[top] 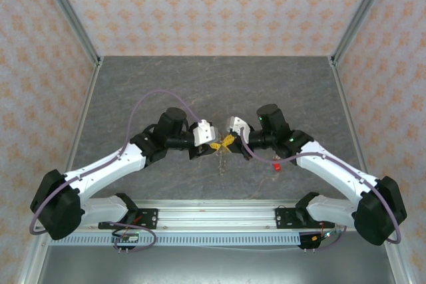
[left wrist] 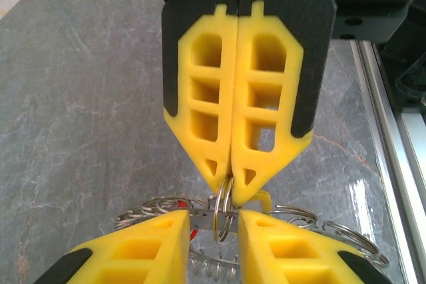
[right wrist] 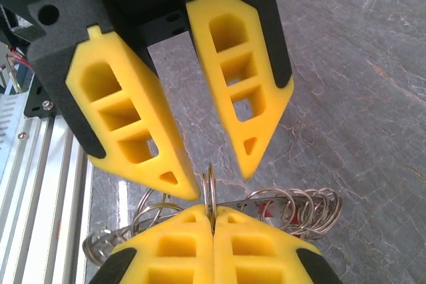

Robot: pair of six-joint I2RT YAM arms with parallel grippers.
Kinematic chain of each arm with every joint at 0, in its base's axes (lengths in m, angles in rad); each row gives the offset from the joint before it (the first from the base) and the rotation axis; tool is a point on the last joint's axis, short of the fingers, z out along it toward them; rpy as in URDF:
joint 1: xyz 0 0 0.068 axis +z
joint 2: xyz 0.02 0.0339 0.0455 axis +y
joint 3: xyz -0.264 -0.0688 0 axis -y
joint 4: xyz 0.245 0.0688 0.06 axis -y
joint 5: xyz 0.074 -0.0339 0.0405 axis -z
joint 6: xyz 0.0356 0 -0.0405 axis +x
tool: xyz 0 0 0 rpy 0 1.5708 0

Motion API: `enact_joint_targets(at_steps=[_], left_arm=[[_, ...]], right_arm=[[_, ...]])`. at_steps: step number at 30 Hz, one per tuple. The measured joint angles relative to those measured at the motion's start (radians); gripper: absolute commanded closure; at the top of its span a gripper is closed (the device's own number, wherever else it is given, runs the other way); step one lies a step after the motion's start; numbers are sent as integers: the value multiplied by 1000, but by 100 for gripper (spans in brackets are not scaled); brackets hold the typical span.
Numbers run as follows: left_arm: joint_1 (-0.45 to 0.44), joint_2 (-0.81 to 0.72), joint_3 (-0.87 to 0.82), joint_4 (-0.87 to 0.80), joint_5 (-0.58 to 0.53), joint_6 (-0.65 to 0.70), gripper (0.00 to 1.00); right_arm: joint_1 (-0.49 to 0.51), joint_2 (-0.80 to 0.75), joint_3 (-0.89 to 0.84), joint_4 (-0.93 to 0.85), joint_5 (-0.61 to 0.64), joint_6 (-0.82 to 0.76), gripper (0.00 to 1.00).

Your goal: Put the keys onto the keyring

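So the right gripper has its 2 fingers pressed together on the keyring. It's a thin silver ring standing on edge right at the tips, with a bunch of wire loops bunched just beside and below them. The left gripper faces it tip to tip with its fingers apart. They sit either side of the ring, not pinching anything as far as I can see.

1 red key lies on the table, back behind the right fingers by that arm's forearm and well apart from the ring.

My take is this is the line-up/regrasp bit. To do it well, the right should hold the ring dead steady. The left should close squarely on the ring's free edge, not on the loops. Go slow, because a thin ring on edge will probably twist out of those chunky yellow fingers pretty easily.
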Motion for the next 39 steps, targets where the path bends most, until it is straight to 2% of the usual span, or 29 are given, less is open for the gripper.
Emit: enact_joint_targets(at_steps=[8, 14, 20, 23, 29, 36, 39], left_arm=[[-6, 23, 30, -45, -1, 32, 79], [-8, 24, 41, -79, 3, 47, 100], [-8, 27, 46, -85, 5, 44, 100], [-5, 27, 34, -53, 15, 23, 100], [12, 27, -20, 40, 63, -42, 100], [28, 26, -59, 135, 93, -101, 100], [28, 26, -73, 156, 95, -118, 100]], right_arm=[[10, 1, 9, -18, 10, -11, 100], [14, 7, 9, -19, 26, -18, 100], [14, 9, 8, -16, 33, -19, 89], [-8, 8, -22, 40, -5, 13, 86], [-40, 8, -98, 166, -74, 83, 87], [-50, 8, -130, 254, -90, 127, 87], [-50, 8, -143, 270, -92, 137, 95]])
